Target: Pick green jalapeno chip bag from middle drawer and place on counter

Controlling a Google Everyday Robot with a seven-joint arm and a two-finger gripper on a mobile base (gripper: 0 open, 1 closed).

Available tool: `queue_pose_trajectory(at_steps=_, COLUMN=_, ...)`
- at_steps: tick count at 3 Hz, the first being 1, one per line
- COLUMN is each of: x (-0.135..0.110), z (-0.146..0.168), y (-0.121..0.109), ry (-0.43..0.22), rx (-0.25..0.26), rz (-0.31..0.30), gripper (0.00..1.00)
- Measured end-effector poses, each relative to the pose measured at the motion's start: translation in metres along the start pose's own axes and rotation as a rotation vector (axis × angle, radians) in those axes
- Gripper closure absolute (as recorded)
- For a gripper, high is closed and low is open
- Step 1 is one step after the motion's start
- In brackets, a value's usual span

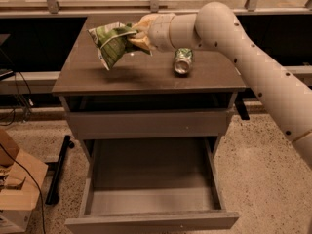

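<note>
Green jalapeno chip bag (111, 42) hangs clear above the counter (146, 77), over its left rear part and not touching the top. It is held by one end in the tool (137, 37), whose fingers are loosening on the crinkled foil.

Your main risk is the release. If you let go from this height, the light, pillowy bag may bounce or slide. It is left of the counter's middle, so it could go over the side. Such a thin grip at the end could also slip early if you swing fast. Lower until the bag's bottom meets the counter, then let go.

On the counter, right of centre, a green-and-silver can (183, 61) lies on its side. It could roll if the arm (253, 67) reaching in above it dips and brushes it. Below the counter's front, the middle drawer (151, 221) stands pulled out and looks empty, well out of your way. A cardboard box (19, 189) sits on the floor off the counter's left.
</note>
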State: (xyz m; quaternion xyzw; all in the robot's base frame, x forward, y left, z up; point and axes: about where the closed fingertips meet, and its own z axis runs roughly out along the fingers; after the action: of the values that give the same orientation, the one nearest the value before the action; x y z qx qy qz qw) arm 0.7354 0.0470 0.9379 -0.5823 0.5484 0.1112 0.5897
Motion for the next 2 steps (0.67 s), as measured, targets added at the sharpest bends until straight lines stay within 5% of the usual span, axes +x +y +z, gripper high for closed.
queue_pose_trajectory(at_steps=2, x=-0.0071, z=0.0054, y=-0.0015, ry=-0.011, rx=0.0, rz=-0.005, gripper=0.34)
